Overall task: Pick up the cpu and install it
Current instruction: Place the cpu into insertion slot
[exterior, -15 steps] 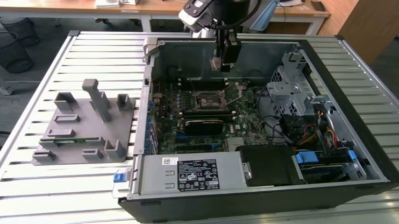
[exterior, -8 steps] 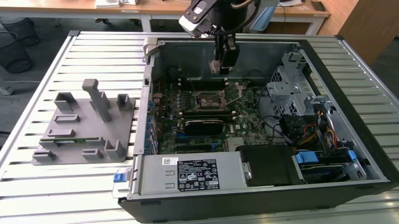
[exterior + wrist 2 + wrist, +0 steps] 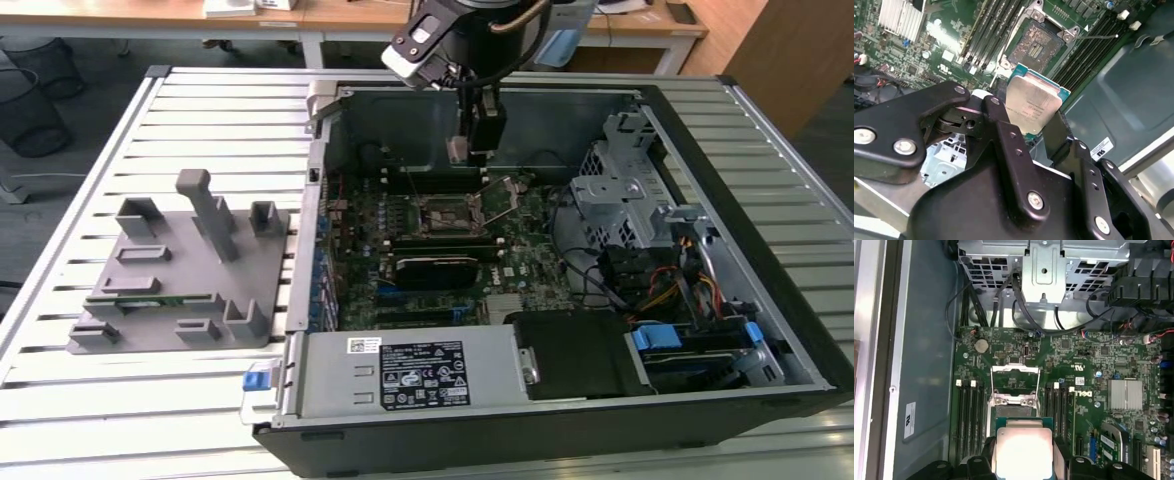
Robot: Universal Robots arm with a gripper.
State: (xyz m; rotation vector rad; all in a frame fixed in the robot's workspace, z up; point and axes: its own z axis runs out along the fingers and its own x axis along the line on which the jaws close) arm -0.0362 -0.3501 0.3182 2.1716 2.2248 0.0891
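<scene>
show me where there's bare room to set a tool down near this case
Bare: the slatted table around the grey holder block, on the exterior view's left of the case. Crowded: inside the case, where the gripper holds the cpu near the socket among cables.

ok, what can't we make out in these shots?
- Underside of the chip: turned away in both wrist views.
- Near edge of the chip: first wrist view, cut off by the picture's edge between the fingers of the claw.
- Pins of the socket: second wrist view, too small to check.
- Gap between chip and socket: exterior view, too small to judge.
</scene>
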